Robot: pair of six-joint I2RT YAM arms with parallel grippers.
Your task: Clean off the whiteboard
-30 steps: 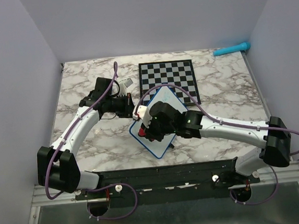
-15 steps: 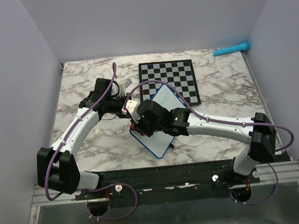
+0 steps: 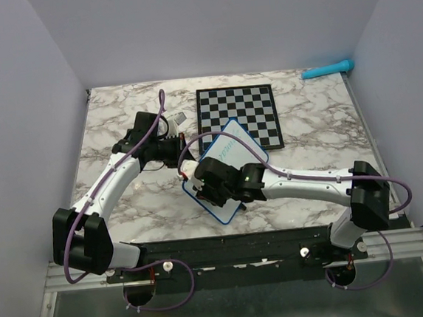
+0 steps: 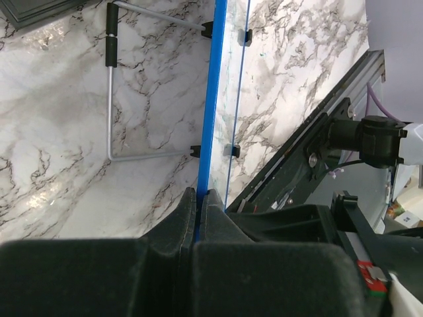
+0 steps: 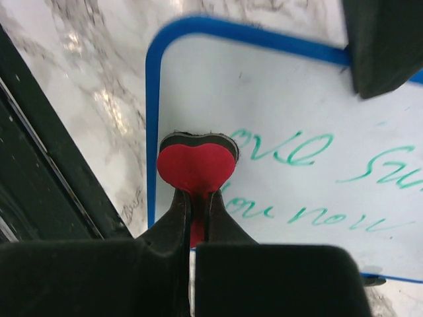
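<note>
The whiteboard [image 3: 230, 151], white with a blue rim and teal handwriting, lies askew in front of the chessboard. My left gripper [image 3: 176, 149] is shut on its left rim; the left wrist view shows the blue rim [image 4: 213, 99] edge-on between the jaws of that gripper [image 4: 197, 198]. My right gripper [image 3: 199, 183] is over the board's near-left part, shut on a red heart-shaped eraser [image 5: 197, 165]. The eraser presses on the whiteboard [image 5: 297, 99] near its blue corner, just left of the writing.
A black-and-white chessboard [image 3: 238, 110] lies behind the whiteboard. A teal pen-like object [image 3: 327, 69] sits at the far right edge. A black rail [image 3: 234, 242] runs along the near edge. A wire stand [image 4: 110, 99] shows on the board's back side.
My right gripper has come down with the eraser over the board's left near part. The teal writing further back now shows. The left gripper has kept its hold.
</note>
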